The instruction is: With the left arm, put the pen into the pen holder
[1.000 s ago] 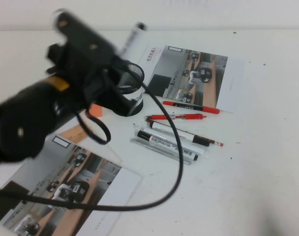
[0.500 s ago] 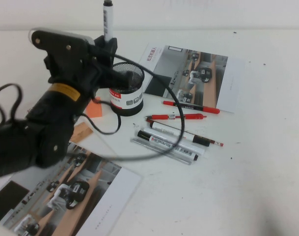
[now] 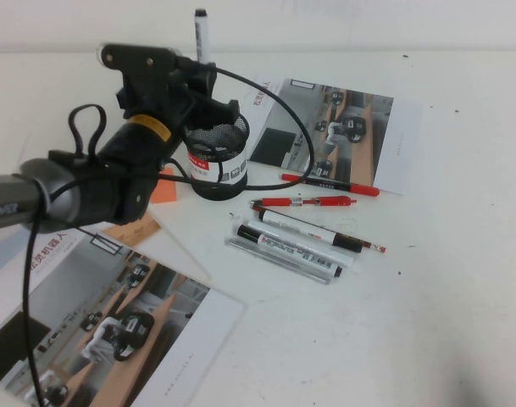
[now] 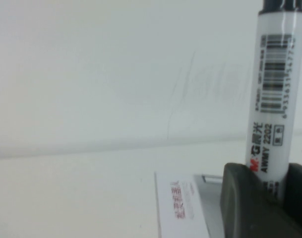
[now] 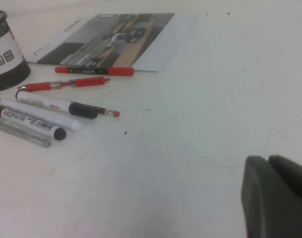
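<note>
My left gripper (image 3: 200,78) is shut on the pen (image 3: 202,38), a white-barrelled marker with a black end on top. It holds the pen upright over the far left rim of the pen holder (image 3: 219,161), a black mesh cup with a red-and-white label. In the left wrist view the pen (image 4: 271,99) stands between the two black fingers (image 4: 240,198) of the left gripper (image 4: 272,191). The lower end of the pen is hidden by the gripper. My right gripper (image 5: 269,163) is shut and empty, low over bare table to the right of the pens, out of the high view.
Two more white markers (image 3: 308,231) (image 3: 287,250), a grey pen (image 3: 274,257) and two red pens (image 3: 304,202) (image 3: 330,184) lie right of the holder. One brochure (image 3: 351,127) lies behind them and another (image 3: 122,331) at the front left. An orange note (image 3: 163,188) lies by the holder.
The pen has turned from tilted to upright in the left gripper. The left gripper has then shifted right, closer over the holder, and the arm has lowered and stretched out.
</note>
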Action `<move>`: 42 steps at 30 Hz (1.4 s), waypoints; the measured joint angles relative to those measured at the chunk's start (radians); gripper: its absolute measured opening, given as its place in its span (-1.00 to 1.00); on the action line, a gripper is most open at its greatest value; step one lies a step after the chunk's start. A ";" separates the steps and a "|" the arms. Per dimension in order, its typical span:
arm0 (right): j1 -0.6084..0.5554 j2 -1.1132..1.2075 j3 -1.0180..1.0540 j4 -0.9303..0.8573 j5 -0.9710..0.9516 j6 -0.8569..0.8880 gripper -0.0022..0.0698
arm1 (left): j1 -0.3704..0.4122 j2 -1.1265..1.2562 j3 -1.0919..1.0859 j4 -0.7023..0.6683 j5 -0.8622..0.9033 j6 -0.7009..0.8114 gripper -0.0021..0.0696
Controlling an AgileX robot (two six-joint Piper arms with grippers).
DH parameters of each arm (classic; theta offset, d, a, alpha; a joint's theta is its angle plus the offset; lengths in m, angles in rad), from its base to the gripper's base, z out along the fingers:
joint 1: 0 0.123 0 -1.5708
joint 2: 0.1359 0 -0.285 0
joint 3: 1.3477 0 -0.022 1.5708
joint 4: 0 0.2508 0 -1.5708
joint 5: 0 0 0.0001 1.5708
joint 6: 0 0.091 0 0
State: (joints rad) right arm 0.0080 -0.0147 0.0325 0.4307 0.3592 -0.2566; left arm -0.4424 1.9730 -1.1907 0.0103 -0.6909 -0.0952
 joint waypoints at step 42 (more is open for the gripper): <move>0.000 0.000 0.000 0.000 0.000 0.000 -1.00 | 0.000 -0.754 0.479 0.041 0.413 0.072 -0.94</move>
State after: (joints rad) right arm 0.0080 -0.0147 0.0325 0.4307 0.3592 -0.2566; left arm -0.4424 1.2190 -0.7113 0.0518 -0.2777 -0.0235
